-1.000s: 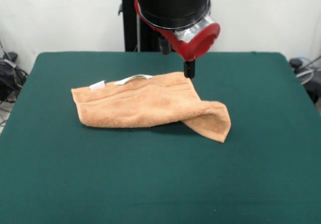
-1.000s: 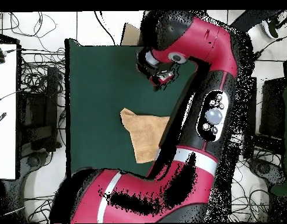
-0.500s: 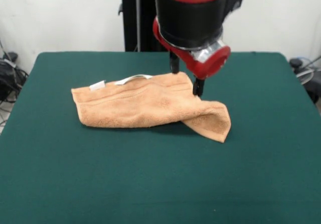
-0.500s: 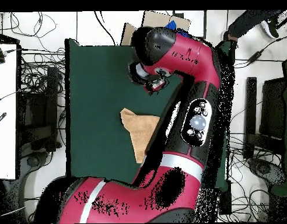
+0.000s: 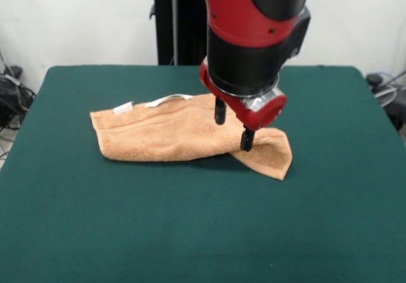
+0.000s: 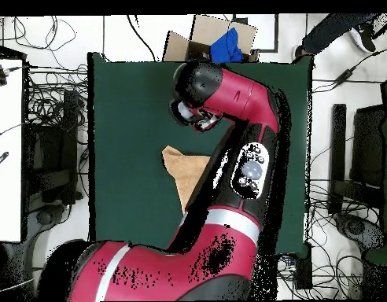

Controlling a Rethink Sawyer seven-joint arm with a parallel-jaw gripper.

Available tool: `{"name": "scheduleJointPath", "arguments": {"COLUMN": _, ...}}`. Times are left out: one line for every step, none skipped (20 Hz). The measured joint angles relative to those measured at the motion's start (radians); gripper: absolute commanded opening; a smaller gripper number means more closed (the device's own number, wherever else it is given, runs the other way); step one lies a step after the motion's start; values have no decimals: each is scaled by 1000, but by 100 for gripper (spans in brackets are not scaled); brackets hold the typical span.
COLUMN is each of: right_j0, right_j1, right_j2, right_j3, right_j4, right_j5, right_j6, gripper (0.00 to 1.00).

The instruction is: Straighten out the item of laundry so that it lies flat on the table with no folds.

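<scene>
The item of laundry (image 5: 168,134), an orange-tan towel, lies crumpled on the green table (image 5: 76,219). Its right end is folded over into a flap (image 5: 273,156), and white tags (image 5: 124,108) show at its far edge. My gripper (image 5: 233,125) hangs open just over the towel's right part, near where the flap begins, with one black finger (image 5: 219,112) farther back and the other (image 5: 247,139) nearer. Nothing is held between them. In the overhead view the arm covers most of the towel (image 6: 185,174), leaving only one pointed corner showing.
In the overhead view a cardboard box with something blue in it (image 6: 220,43) sits just beyond the table's (image 6: 126,102) top edge. Cables and equipment (image 6: 51,157) crowd the floor on both sides. A white bench (image 6: 6,141) stands at the left.
The gripper has come almost straight down, to just above the towel's folded right part. The towel has not moved.
</scene>
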Motion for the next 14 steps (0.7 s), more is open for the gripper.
{"name": "scheduleJointPath", "arguments": {"right_j0": 1, "right_j1": 1, "right_j2": 0, "right_j3": 12, "right_j4": 1, "right_j5": -15, "right_j6": 0, "gripper": 100}}
{"name": "scheduleJointPath", "arguments": {"right_j0": 2, "right_j1": 2, "right_j2": 0, "right_j3": 25, "right_j4": 2, "right_j5": -30, "right_j6": 0, "gripper": 100}}
{"name": "scheduleJointPath", "arguments": {"right_j0": 2, "right_j1": 2, "right_j2": 0, "right_j3": 33, "right_j4": 3, "right_j5": -37, "right_j6": 0, "gripper": 100}}
{"name": "scheduleJointPath", "arguments": {"right_j0": 2, "right_j1": 2, "right_j2": 0, "right_j3": 43, "right_j4": 4, "right_j5": -46, "right_j6": 0, "gripper": 100}}
{"name": "scheduleJointPath", "arguments": {"right_j0": 3, "right_j1": 2, "right_j2": 0, "right_j3": 51, "right_j4": 5, "right_j5": -53, "right_j6": 0, "gripper": 100}}
{"name": "scheduleJointPath", "arguments": {"right_j0": 3, "right_j1": 2, "right_j2": 0, "right_j3": 62, "right_j4": 6, "right_j5": -61, "right_j6": 0, "gripper": 100}}
{"name": "scheduleJointPath", "arguments": {"right_j0": 3, "right_j1": 3, "right_j2": 0, "right_j3": 85, "right_j4": 10, "right_j5": -75, "right_j6": 0, "gripper": 100}}
{"name": "scheduleJointPath", "arguments": {"right_j0": 3, "right_j1": 2, "right_j2": 0, "right_j3": 95, "right_j4": 12, "right_j5": -79, "right_j6": 0, "gripper": 100}}
{"name": "scheduleJointPath", "arguments": {"right_j0": 3, "right_j1": 2, "right_j2": 0, "right_j3": 104, "right_j4": 14, "right_j5": -83, "right_j6": 0, "gripper": 100}}
{"name": "scheduleJointPath", "arguments": {"right_j0": 3, "right_j1": 2, "right_j2": 0, "right_j3": 121, "right_j4": 18, "right_j5": -91, "right_j6": 0, "gripper": 100}}
{"name": "scheduleJointPath", "arguments": {"right_j0": 4, "right_j1": 2, "right_j2": 0, "right_j3": 135, "right_j4": 22, "right_j5": -98, "right_j6": 0, "gripper": 100}}
{"name": "scheduleJointPath", "arguments": {"right_j0": 4, "right_j1": 2, "right_j2": 0, "right_j3": 149, "right_j4": 26, "right_j5": -105, "right_j6": 0, "gripper": 100}}
{"name": "scheduleJointPath", "arguments": {"right_j0": 6, "right_j1": 2, "right_j2": 0, "right_j3": 165, "right_j4": 32, "right_j5": -115, "right_j6": 0, "gripper": 100}}
{"name": "scheduleJointPath", "arguments": {"right_j0": 7, "right_j1": 2, "right_j2": 0, "right_j3": 182, "right_j4": 38, "right_j5": -124, "right_j6": 0, "gripper": 100}}
